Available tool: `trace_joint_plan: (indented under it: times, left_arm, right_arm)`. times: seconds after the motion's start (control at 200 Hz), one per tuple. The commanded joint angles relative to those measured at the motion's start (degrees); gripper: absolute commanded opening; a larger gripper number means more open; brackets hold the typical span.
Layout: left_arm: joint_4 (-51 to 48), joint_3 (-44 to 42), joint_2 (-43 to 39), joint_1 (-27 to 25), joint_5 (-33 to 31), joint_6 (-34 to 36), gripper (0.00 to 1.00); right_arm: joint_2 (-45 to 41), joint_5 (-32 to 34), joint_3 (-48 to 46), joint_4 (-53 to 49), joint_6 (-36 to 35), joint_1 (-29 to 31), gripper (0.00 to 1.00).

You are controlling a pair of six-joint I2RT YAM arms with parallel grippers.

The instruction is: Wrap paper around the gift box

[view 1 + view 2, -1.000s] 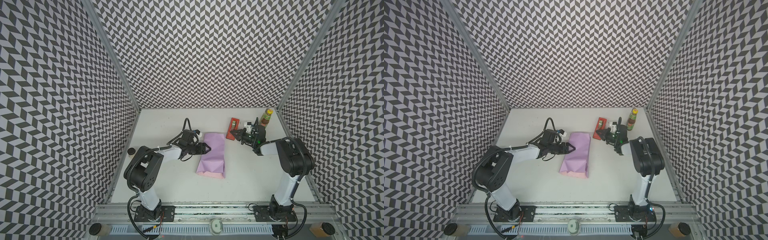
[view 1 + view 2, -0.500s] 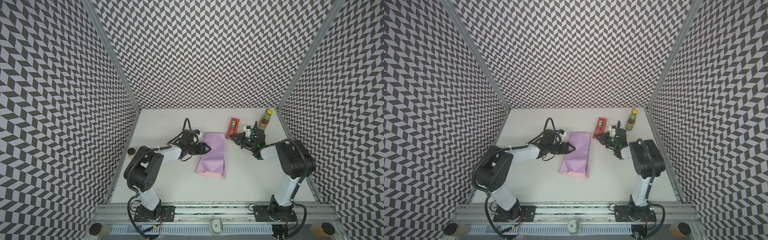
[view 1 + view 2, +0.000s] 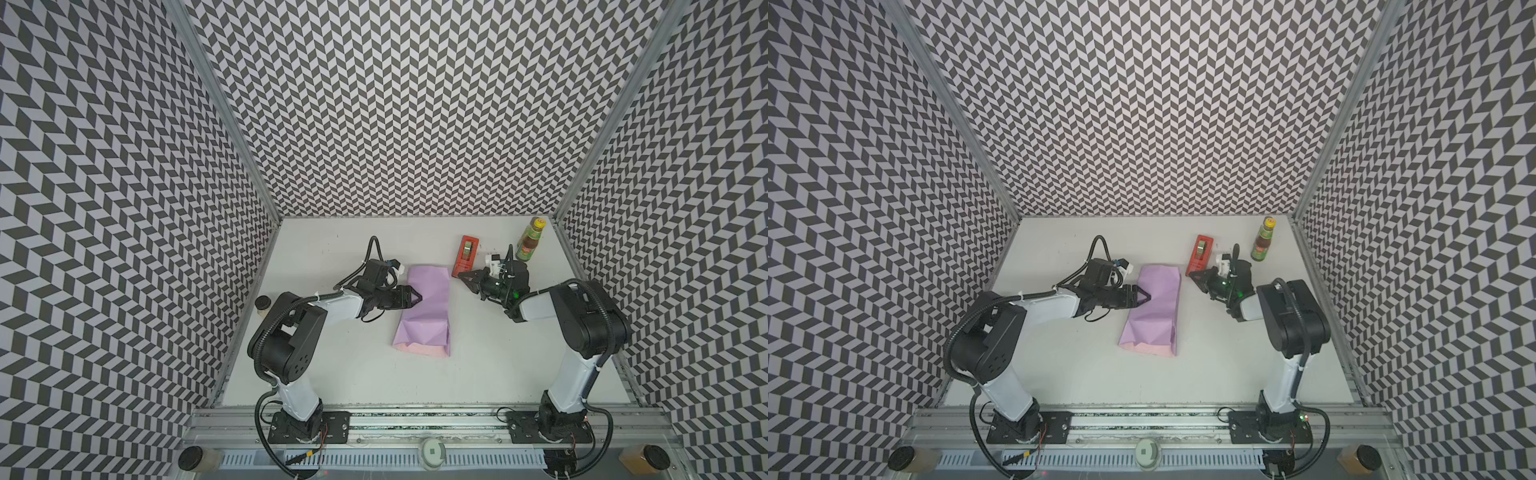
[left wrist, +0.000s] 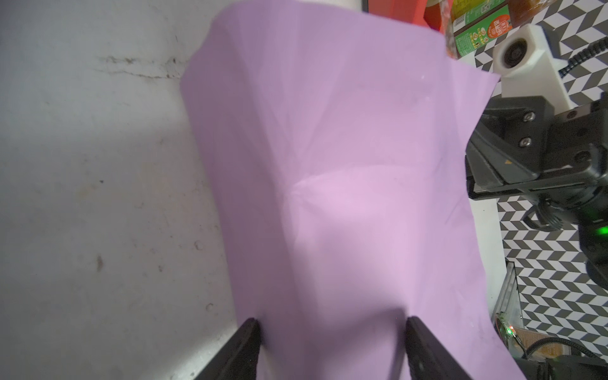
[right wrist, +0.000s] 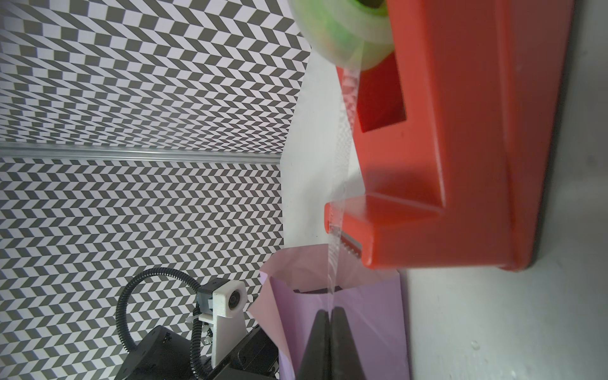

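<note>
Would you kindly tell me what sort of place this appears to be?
Likely a robotics test cell, not a home: chevron-patterned walls enclose a white table, and two arms are bolted to an aluminium rail.

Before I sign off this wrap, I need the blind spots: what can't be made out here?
Box: covered by the paper in both top views; only a dark sliver, likely it, in the right wrist view.
Left gripper: fingers cut off by the left wrist view's edge; clamping or just straddling the paper, unclear.
Tape: too thin and clear for the top views.
Bottle label: too small in the top views.
</note>
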Motion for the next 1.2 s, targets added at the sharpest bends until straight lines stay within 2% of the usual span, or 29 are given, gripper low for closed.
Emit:
trace_joint_plan:
  times: [0.0, 0.406, 1.197]
  left_arm:
    - [-10.06, -2.35, 3.92, -0.58, -7.9, 1.77, 0.68]
    - [-9.97, -2.35, 3.92, -0.61, -7.79, 1.76, 0.68]
    - [-9.88, -2.53, 3.88, -0.62, -7.94, 1.65, 0.68]
  right_arm:
    - [0.84, -1.29, -0.71, 1.37, -1.3, 1.17, 0.0]
    - [3.59, 2.77, -0.72, -2.72, -5.36, 1.14, 0.0]
    - [5.88, 13.87, 3.37, -19.0, -14.67, 0.96, 0.0]
